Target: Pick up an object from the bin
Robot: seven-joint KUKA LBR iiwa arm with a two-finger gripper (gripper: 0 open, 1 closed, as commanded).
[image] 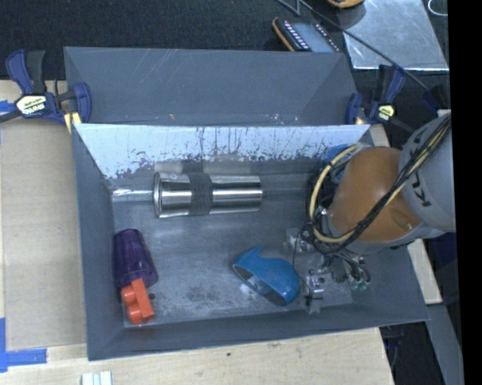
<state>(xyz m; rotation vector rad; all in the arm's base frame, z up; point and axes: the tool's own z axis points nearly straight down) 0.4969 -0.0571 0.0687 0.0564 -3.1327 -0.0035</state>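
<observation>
My gripper (313,287) is low over the bin floor at the front right, right beside the right end of a blue rounded plastic thing (268,276). That blue thing lies flat on the floor, tilted, with a pale patch on its underside edge. I cannot tell whether the gripper touches it.
A shiny metal cylinder (207,193) with a dark band lies along the back of the floor. At the front left lies a purple bottle-like thing (131,259) with an orange end (137,302). The arm's orange cover and cables hang over the bin's right side.
</observation>
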